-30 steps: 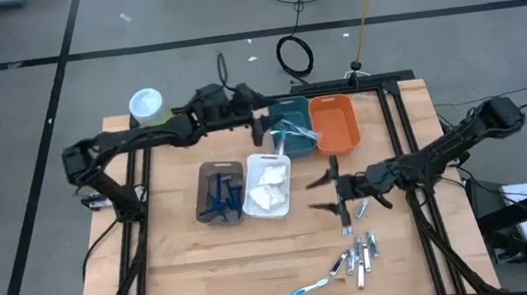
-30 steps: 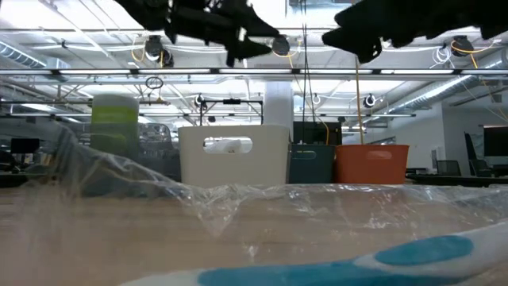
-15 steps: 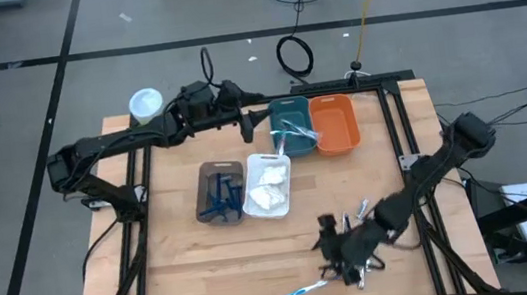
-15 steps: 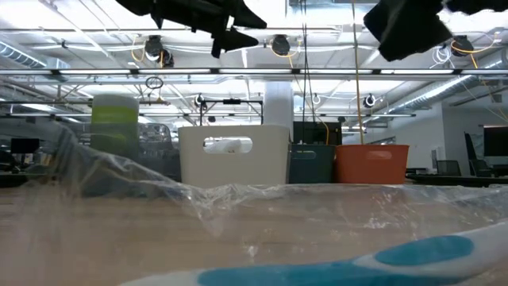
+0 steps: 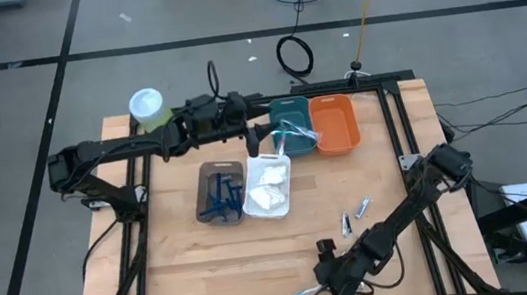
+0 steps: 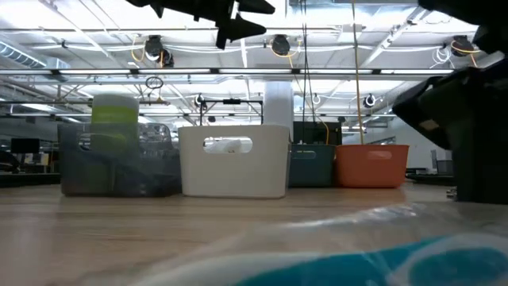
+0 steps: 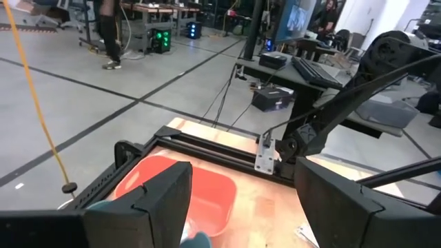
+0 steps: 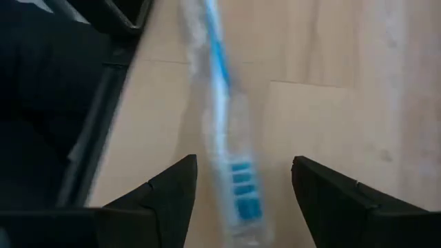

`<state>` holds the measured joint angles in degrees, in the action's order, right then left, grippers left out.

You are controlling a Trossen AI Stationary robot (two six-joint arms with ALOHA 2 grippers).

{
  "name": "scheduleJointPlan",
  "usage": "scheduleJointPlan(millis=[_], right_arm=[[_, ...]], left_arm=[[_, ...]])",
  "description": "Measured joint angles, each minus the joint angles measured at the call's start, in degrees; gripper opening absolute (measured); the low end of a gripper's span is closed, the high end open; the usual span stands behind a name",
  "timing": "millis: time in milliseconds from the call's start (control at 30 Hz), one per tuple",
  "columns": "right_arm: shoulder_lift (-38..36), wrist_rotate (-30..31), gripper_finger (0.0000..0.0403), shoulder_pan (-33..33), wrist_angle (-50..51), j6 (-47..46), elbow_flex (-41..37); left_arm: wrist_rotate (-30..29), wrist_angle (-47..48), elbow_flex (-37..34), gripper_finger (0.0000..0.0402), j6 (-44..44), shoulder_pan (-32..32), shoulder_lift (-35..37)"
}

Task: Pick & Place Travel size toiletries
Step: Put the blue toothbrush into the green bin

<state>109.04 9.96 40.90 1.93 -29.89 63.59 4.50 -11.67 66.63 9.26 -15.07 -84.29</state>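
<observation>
Toothbrush (image 5: 304, 290) in a clear wrapper, blue and white, lay near the six o'clock edge of the wooden surface (image 5: 188, 268), its long axis running roughly from eight o'clock to two o'clock in the overhead view. The right gripper (image 5: 332, 282) sat just beside the brush's two o'clock end, low over the wood, so the brush lay toward eight o'clock from it. In the right wrist view the brush (image 8: 227, 145) ran lengthwise straight out between the two dark fingers (image 8: 169, 196), which stood wide apart with nothing between them. By my judgement the fingers straddled the brush's line, so closing would pinch it across its thin width, provided the gripper first came down a little farther along the handle.

A few small silvery tubes (image 5: 351, 216) rested loose at about one o'clock from that gripper, apart from it.

Toward twelve o'clock stood the bins: a brown one (image 5: 203, 201) holding dark blue razors (image 5: 221, 192), a white one (image 5: 286, 172) touching it with soft white packets (image 5: 267, 191) inside, then a teal bin (image 5: 290, 114) and an orange bin (image 5: 336, 123) side by side. Something wrapped in clear plastic stuck out of the teal bin.

The left gripper (image 5: 264, 137) hung above the gap between the white and teal bins, its fingers spread and empty, well apart from the toothbrush. The right arm was plainly the nearer one. A green canister with a white lid (image 5: 147, 105) stood at the eleven o'clock corner.
</observation>
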Motion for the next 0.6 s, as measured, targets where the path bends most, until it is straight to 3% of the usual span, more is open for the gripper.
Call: scheduleJointPlan(millis=[333, 600], right_arm=[[0.3, -4.7, 0.0178, -1.3, -0.8, -1.2, 0.0], [0.1, -5.6, 0.0097, -3.4, 1.9, -0.5, -0.9]], left_arm=[[-3.7, -0.2, 0.0, 0.025, -1.2, 0.3, 0.0], [-4.6, 0.3, 0.0, 0.025, 0.1, 0.3, 0.0]])
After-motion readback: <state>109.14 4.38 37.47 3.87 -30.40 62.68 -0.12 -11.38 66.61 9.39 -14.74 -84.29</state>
